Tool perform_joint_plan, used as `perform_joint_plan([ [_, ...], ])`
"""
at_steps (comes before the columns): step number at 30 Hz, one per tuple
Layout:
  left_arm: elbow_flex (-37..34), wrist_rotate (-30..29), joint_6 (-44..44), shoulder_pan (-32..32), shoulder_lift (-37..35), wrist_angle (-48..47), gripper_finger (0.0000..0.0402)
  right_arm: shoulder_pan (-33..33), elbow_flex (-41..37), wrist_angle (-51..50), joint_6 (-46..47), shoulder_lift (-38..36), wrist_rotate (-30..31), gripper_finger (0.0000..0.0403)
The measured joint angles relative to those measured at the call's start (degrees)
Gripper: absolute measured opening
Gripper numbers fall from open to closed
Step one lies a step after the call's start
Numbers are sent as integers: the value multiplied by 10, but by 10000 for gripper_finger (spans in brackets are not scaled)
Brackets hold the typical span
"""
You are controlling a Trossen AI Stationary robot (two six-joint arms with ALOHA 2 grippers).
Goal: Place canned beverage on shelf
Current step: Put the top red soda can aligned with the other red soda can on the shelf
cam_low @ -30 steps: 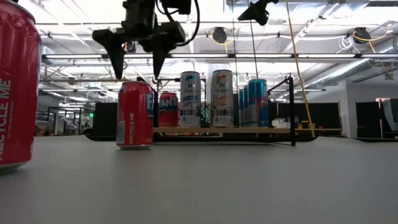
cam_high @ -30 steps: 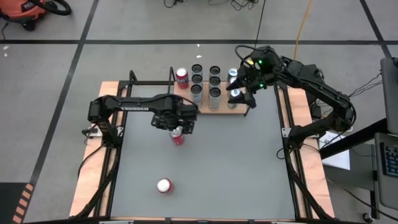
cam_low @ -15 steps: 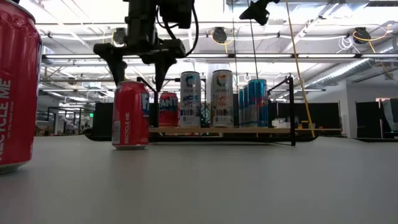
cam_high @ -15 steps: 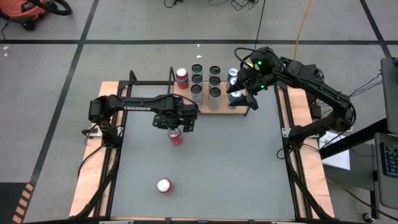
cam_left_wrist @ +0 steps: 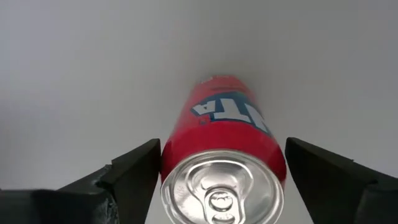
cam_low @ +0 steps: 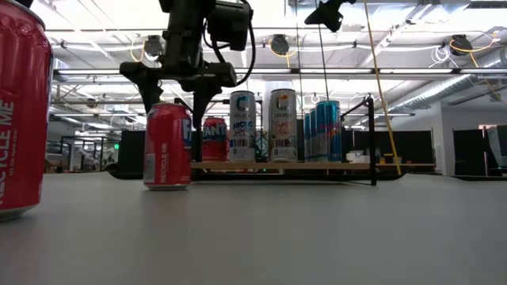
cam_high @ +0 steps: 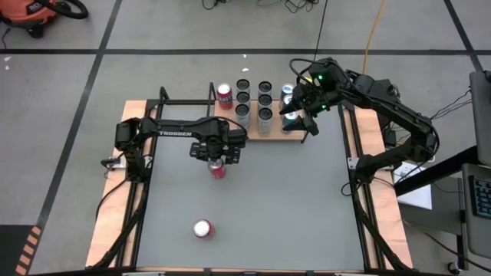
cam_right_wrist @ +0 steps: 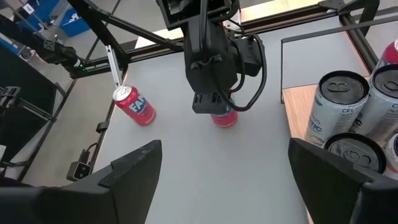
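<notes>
A red can [cam_high: 218, 169] stands upright on the grey table, in front of the shelf [cam_high: 253, 133]. My left gripper [cam_high: 218, 157] points straight down over it, open. Its two fingers reach down on either side of the can's top [cam_low: 167, 107]; in the left wrist view the can [cam_left_wrist: 227, 143] sits between them, close to both fingers. The light-wood shelf [cam_low: 317, 167] carries several upright cans [cam_high: 264, 103]. My right gripper [cam_high: 295, 115] hangs open above the shelf's right end with nothing between its fingers [cam_right_wrist: 224, 152]. My left gripper comes at the red can from above, one finger [cam_left_wrist: 140, 171] right against the can's side near the rim [cam_left_wrist: 166, 163]. I cannot tell whether it touches. The other finger [cam_left_wrist: 311, 168] is just as close to the can, which rests on the table.
Another red can [cam_high: 202, 228] stands near the table's front edge, large at the low view's left [cam_low: 20, 111]. A red can [cam_high: 224, 95] stands at the shelf's left end. Black rod frames [cam_high: 184, 103] rise beside the shelf. Open grey tabletop lies to the right [cam_high: 299, 199].
My left gripper has sunk toward the red can; its fingertips, earlier above the can's top, now stand on either side of it. The can has stayed upright.
</notes>
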Motion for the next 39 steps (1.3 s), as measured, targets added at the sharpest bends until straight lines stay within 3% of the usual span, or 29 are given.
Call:
perform_joint_plan([
  [12, -17, 13, 35, -12, -3, 11, 277, 0, 0, 3, -11, 0, 0, 311],
  [21, 77, -9, 114, -24, -28, 8, 263, 0, 0, -18, -19, 0, 0, 311],
  [31, 237, -55, 311, -28, -34, 35, 262, 0, 0, -54, 34, -5, -1, 311],
  [39, 309, -43, 487, -11, -34, 108, 262, 0, 0, -54, 126, -46, -2, 311],
])
